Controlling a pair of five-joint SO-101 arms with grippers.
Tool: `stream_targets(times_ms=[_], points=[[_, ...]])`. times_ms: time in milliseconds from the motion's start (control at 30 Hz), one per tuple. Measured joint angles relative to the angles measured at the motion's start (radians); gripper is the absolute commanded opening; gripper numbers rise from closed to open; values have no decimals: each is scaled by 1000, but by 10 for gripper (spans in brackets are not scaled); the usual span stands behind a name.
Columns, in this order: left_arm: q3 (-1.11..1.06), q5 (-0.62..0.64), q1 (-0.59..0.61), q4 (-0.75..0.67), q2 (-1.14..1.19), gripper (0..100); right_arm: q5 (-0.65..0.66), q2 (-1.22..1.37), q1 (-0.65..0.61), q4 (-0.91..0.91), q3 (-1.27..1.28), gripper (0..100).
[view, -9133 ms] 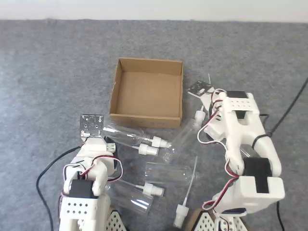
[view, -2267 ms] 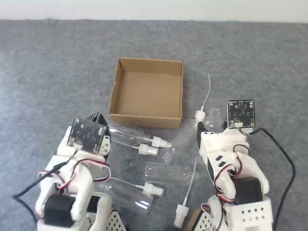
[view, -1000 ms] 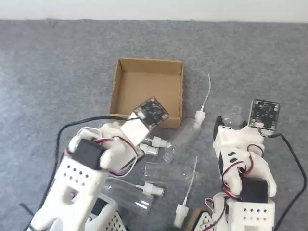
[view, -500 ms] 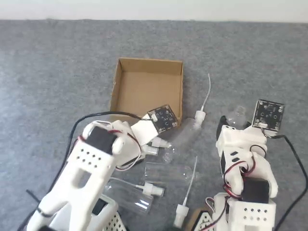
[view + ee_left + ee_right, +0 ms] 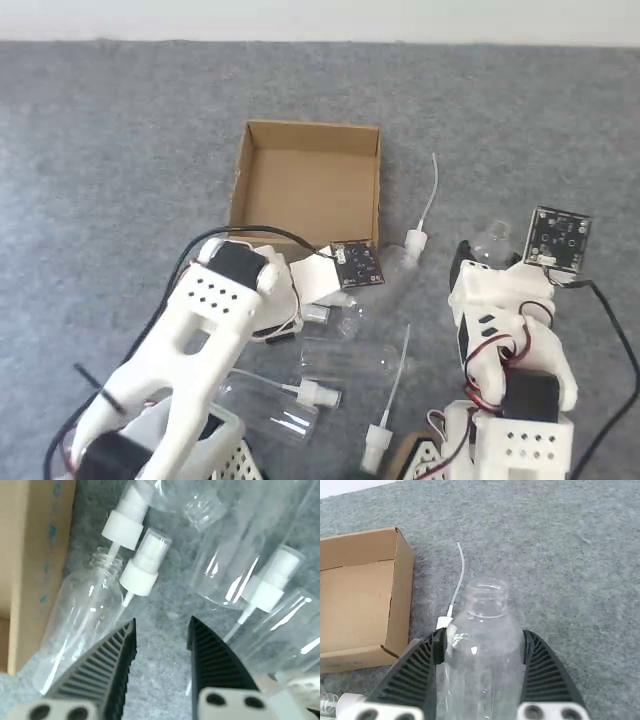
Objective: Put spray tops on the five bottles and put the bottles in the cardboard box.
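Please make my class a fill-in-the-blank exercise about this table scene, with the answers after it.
The right gripper is shut on a bottle that lacks a spray ____.
The left gripper is ____, above loose bottles.
The box is made of ____.
Answers: top; open; cardboard.

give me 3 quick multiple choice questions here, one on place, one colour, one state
1. Relative to the cardboard box, the left gripper is: A inside it; B over loose bottles beside it; C behind it.
2. The spray tops are: A blue; B black; C white.
3. The bottle in the right gripper is: A open-necked, no top; B topped; C crushed.
Answers: B, box wall alongside it in the left wrist view; C, white plastic; A, bare neck visible.
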State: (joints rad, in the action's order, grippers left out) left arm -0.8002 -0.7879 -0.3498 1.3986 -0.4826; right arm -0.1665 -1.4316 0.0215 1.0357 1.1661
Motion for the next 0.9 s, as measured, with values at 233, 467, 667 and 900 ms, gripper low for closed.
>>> stream_targets(times_ms=[233, 467, 667, 900], points=[[0, -84, 0, -54, 101, 160, 0, 0, 0, 0, 0, 69], [0, -124, 0, -147, 230, 161, 0, 0, 0, -20, 0, 69], [0, -141, 0, -229, 284, 162, 0, 0, 0, -25, 0, 69], [2, -155, 0, -247, 350, 160, 0, 0, 0, -25, 0, 69]])
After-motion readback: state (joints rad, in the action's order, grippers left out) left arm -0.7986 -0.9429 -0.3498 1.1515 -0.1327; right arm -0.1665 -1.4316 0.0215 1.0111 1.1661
